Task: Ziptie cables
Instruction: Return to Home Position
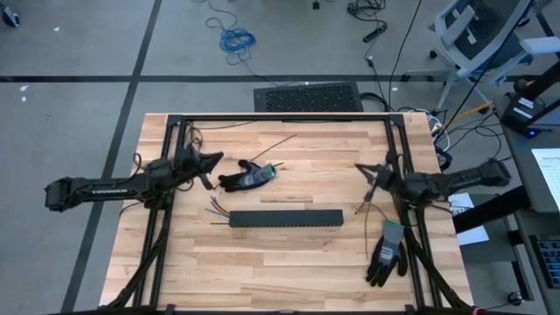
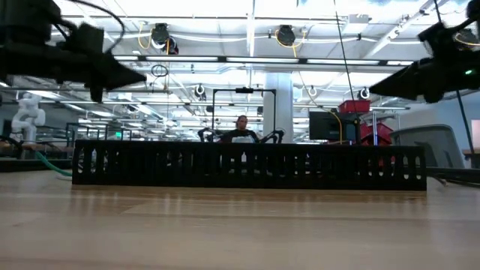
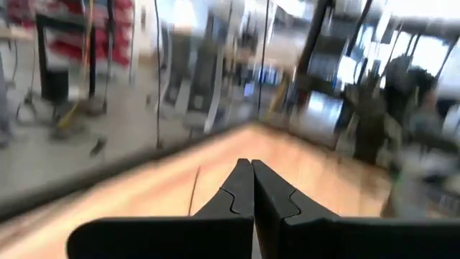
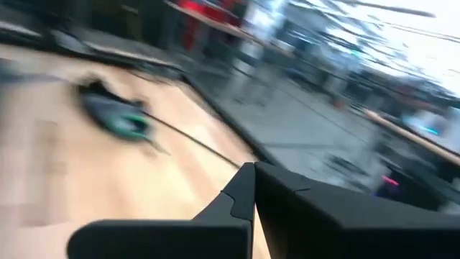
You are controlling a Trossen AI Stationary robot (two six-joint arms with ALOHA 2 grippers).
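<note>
The black slotted duct (image 1: 284, 217) lies flat across the middle of the table and fills the low view (image 2: 247, 165). A few coloured wire ends (image 1: 216, 210) lie on the wood at its left end; the rest of the cables is hidden or too small to tell. My left gripper (image 1: 213, 164) (image 3: 252, 173) is shut and empty, raised over the table's left side (image 2: 124, 76). My right gripper (image 1: 369, 174) (image 4: 254, 176) is shut and empty, raised over the right side (image 2: 386, 88).
A black glove with a green patch (image 1: 247, 178) (image 4: 115, 115) lies far of the duct, and a second glove (image 1: 385, 254) lies near the right frame rail. Thin dark wires (image 1: 280, 143) (image 1: 363, 206) lie on the wood. A black frame (image 1: 280, 117) rims the table.
</note>
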